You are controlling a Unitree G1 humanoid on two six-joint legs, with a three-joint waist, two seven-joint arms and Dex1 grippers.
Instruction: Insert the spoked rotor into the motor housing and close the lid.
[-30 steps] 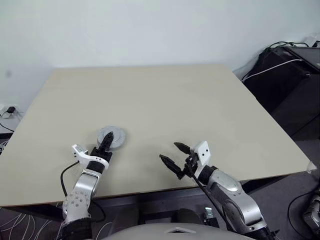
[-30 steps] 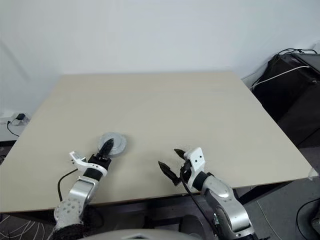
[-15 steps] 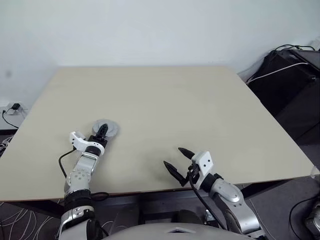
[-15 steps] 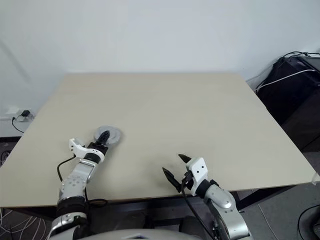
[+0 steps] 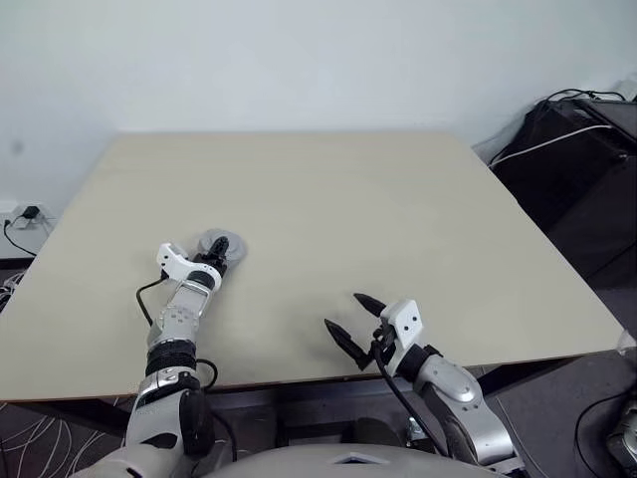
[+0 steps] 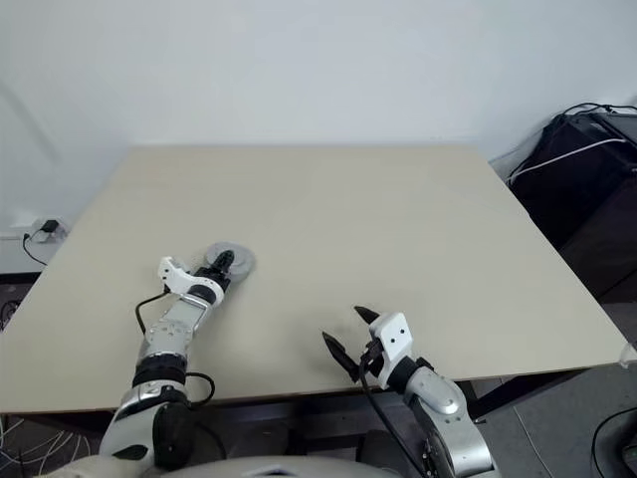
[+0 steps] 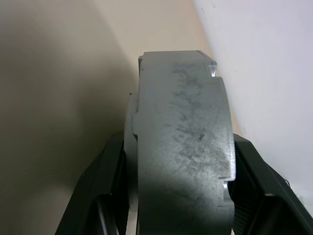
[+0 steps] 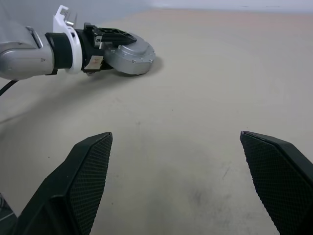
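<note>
Head views, left to right: left gripper point(image 5: 213, 256) closed on a grey round assembly, apparently the motor housing point(image 5: 218, 242) with its lid; which part faces up cannot be told. Lies on the table point(image 5: 398, 209), left of centre, nearer the front edge. Left wrist view: grey rim of the piece point(image 7: 181, 142) clamped between both black fingers. Right gripper point(image 5: 354, 321) empty, jaws spread wide, hovering at the front edge, well apart from the piece. Right wrist view: piece ahead of the spread fingers point(image 8: 83, 181).
</note>
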